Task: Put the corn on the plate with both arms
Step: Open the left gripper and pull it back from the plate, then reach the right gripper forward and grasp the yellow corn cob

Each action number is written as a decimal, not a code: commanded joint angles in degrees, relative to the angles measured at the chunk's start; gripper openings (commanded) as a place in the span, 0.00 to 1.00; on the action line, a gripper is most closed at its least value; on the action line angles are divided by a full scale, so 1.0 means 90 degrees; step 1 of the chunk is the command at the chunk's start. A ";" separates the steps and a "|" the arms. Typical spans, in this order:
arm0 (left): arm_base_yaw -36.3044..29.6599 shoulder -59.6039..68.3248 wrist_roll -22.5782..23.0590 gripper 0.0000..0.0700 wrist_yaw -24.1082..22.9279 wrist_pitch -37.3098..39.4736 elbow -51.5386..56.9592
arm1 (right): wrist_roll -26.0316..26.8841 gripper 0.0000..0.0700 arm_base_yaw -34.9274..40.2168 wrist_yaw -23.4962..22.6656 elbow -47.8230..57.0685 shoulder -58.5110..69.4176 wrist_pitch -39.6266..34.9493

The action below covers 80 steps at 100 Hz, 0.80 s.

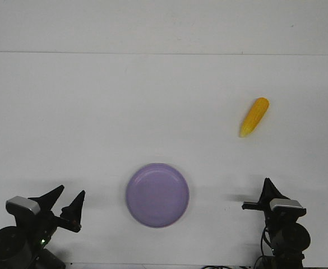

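Note:
The yellow-orange corn (254, 116) lies on the white table at the right, tilted, with its paler tip pointing toward the near side. The lavender plate (157, 195) sits empty at the near middle of the table. My left gripper (68, 197) is at the near left corner, left of the plate, with its two pointed fingers apart and nothing between them. My right gripper (255, 193) is at the near right, right of the plate and well short of the corn, its fingers apart and empty.
The white table (96, 112) carries nothing besides the corn and plate. Its far edge runs along a white wall (164, 25) at the back.

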 commanded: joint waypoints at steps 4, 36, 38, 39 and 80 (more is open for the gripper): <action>-0.0036 0.0146 0.0061 0.66 -0.0015 0.0049 0.0022 | 0.0568 0.01 -0.0002 -0.0012 0.0170 -0.0002 0.0143; -0.0034 0.0391 0.0061 0.66 -0.0015 0.0066 0.0022 | 0.0663 0.78 0.0010 0.0287 0.3065 0.2650 -0.0318; -0.0036 0.0391 0.0061 0.66 -0.0015 0.0066 0.0022 | 0.0656 0.84 0.0010 0.0265 0.3291 0.2977 -0.0393; -0.0036 0.0389 0.0061 0.66 -0.0015 0.0063 0.0022 | 0.0646 0.85 0.0010 0.0250 0.3402 0.3145 -0.0432; -0.0034 0.0389 0.0075 0.66 -0.0017 0.0061 0.0022 | 0.0593 0.84 -0.0102 0.0160 0.7657 0.9758 -0.1797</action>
